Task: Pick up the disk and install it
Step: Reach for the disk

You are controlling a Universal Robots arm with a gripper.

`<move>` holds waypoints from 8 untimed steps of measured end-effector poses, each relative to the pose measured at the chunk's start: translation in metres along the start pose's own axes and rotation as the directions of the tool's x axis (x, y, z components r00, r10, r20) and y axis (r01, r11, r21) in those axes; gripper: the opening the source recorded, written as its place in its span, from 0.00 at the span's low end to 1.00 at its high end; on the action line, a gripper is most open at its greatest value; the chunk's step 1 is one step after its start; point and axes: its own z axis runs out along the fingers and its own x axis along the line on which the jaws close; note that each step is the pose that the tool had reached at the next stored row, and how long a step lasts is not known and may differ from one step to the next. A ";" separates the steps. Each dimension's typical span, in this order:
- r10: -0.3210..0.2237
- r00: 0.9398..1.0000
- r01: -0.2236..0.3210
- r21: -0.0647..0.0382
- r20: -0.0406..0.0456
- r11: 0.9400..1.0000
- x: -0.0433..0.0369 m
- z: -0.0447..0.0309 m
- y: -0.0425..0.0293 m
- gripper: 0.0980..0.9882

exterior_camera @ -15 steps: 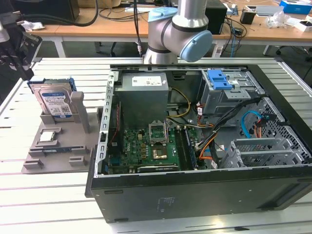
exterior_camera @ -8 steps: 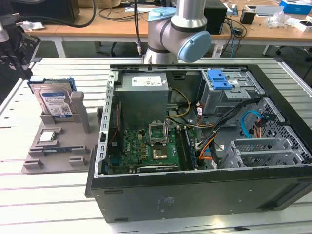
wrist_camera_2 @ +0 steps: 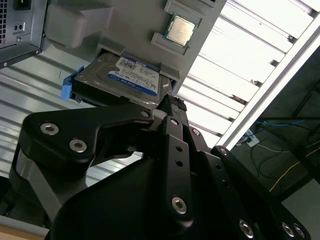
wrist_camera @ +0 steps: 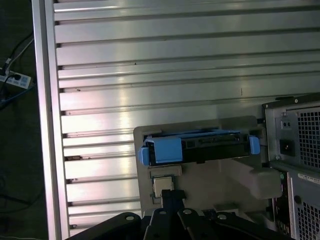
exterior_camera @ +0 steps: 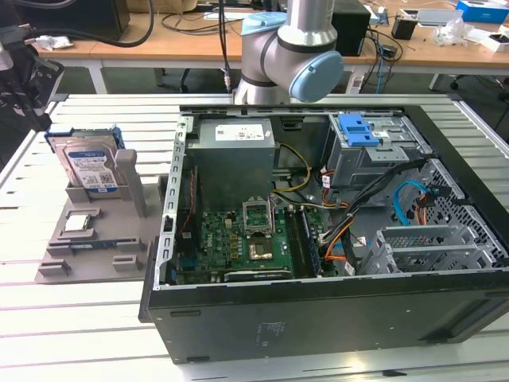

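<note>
Presently, we find the disk [exterior_camera: 89,169] not yet picked up. It stands on edge in the slot of a grey holder [exterior_camera: 127,239], which rests on the slatted table [exterior_camera: 79,318] at the exterior view's left of the open computer case [exterior_camera: 318,318]. In both wrist views the disk [wrist_camera_2: 131,80] [wrist_camera: 200,147] sits framed in its blue bracket, label visible in the second, with a small square chip [wrist_camera: 162,186] lying in a shallow pocket of the same holder just beside it. The pincer [wrist_camera: 171,194] hangs above the holder, its tip nearer the disk than the chip pocket. In the second wrist view the pincer [wrist_camera_2: 171,101] points toward the disk's edge. We judge it clear of the disk, though we cannot confirm the gap. Its tips appear drawn together with nothing between them, so it carries no load. We assess the step in hand as the approach for pickup, with installation not begun. This step calls for the jaws to be spread wider than the disk's thickness and centred over its exposed upper edge, well off the chip.
</note>
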 end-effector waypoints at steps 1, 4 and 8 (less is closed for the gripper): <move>0.000 1.000 0.000 0.000 0.000 1.000 0.0000 0.0000 0.0000 0.01; 0.000 1.000 0.000 0.000 0.000 1.000 0.0000 0.0000 0.0000 0.01; 0.000 1.000 0.000 0.000 0.000 1.000 0.0000 0.0000 0.0000 0.01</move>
